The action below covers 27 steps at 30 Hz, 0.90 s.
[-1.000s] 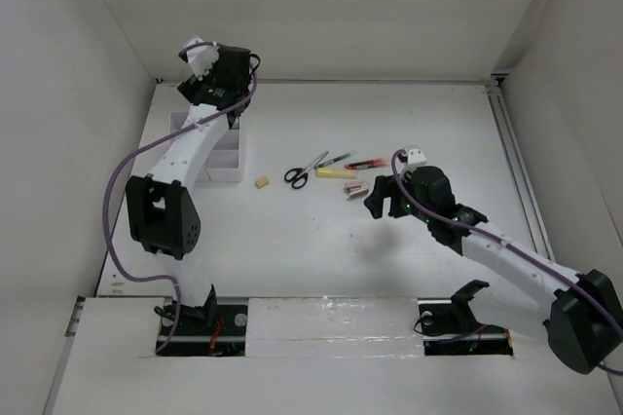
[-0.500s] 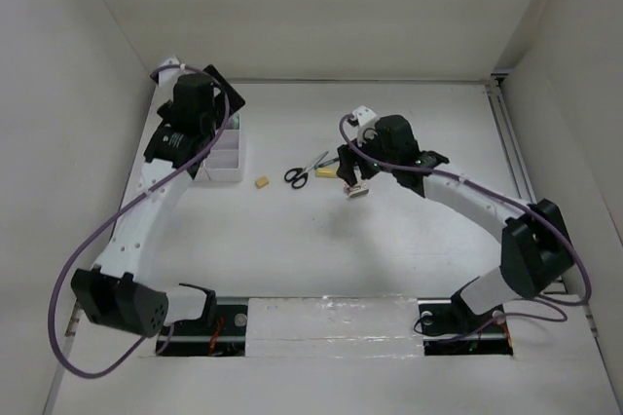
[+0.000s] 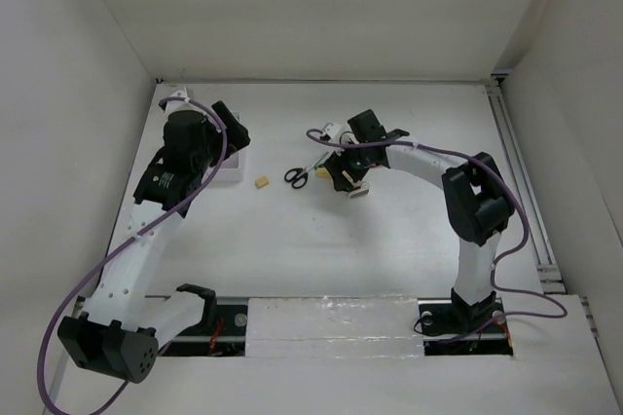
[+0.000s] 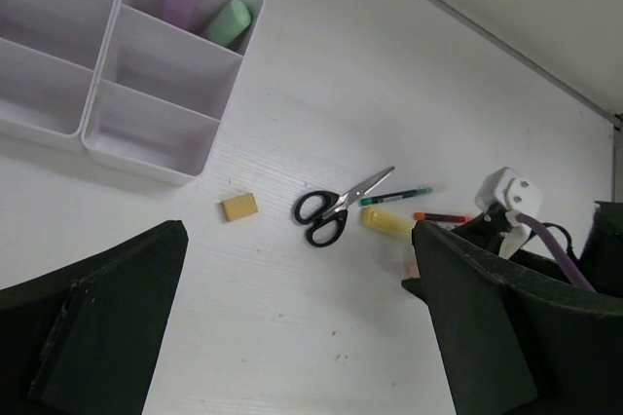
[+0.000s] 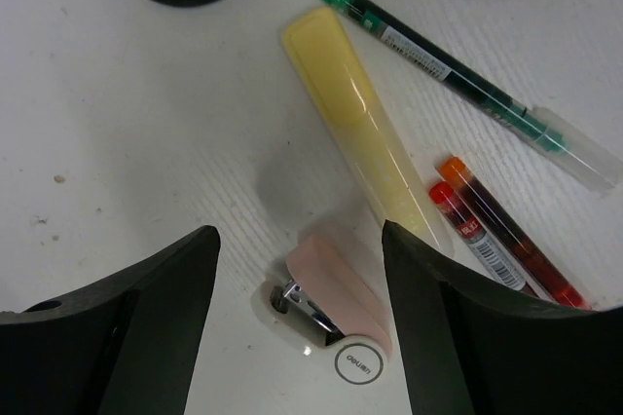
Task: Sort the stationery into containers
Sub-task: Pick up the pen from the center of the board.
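The right end effector (image 5: 300,249) hung with its fingers apart above the counter (image 5: 146,123), straddling a small pink stapler (image 5: 331,316). Just beyond lay the yellow marker (image 5: 355,128), flat beside the red pens (image 5: 496,235). It looked light, stiff and slick, best pinched across mid-barrel. Farther off, the left end effector (image 4: 297,249) was spread too, near the white tray (image 4: 161,164).

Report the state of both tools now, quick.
Left tool: open, holding nothing.
Right tool: open, holding nothing, fingers either side of the pink stapler on the table.
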{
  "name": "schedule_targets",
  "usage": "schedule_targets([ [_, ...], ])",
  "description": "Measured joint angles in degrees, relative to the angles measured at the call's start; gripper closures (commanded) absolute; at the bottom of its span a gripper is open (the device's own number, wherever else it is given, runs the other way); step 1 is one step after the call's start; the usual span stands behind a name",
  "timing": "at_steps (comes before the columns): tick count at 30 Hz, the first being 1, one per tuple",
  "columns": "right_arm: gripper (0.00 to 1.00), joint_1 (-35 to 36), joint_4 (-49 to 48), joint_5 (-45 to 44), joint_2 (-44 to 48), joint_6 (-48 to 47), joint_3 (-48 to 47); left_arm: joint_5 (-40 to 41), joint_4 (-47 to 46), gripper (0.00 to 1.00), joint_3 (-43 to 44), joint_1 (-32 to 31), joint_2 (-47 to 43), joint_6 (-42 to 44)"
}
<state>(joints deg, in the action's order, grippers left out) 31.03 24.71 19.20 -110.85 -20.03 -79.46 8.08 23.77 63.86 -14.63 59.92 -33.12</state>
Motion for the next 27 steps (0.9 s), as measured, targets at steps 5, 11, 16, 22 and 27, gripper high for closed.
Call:
schedule_targets([
  [5, 0.27, -0.81, 1.22, 1.81, -2.03, -1.49, -1.14, -2.23, -1.2, 0.0, 0.0, 0.0, -1.11, 0.87],
  [11, 0.27, -0.79, 1.03, 2.08, -3.65, -2.43, -3.06, -5.03, -2.16, 0.0, -0.94, 0.0, -0.98, 1.25],
  [16, 0.27, -0.83, 0.9, 1.95, -4.81, -3.02, -4.39, -6.62, -2.69, 0.0, -2.01, 0.0, -0.85, 1.36],
  [22, 0.27, -1.42, 1.46, 1.99, -5.14, -4.15, -5.18, -9.05, -3.72, 0.0, -2.51, 0.0, -0.83, 1.38],
  [27, 0.27, -2.1, 2.16, 2.03, -6.75, -4.66, -6.97, -10.08, -4.57, 0.0, -2.54, 0.0, -0.83, 1.4],
])
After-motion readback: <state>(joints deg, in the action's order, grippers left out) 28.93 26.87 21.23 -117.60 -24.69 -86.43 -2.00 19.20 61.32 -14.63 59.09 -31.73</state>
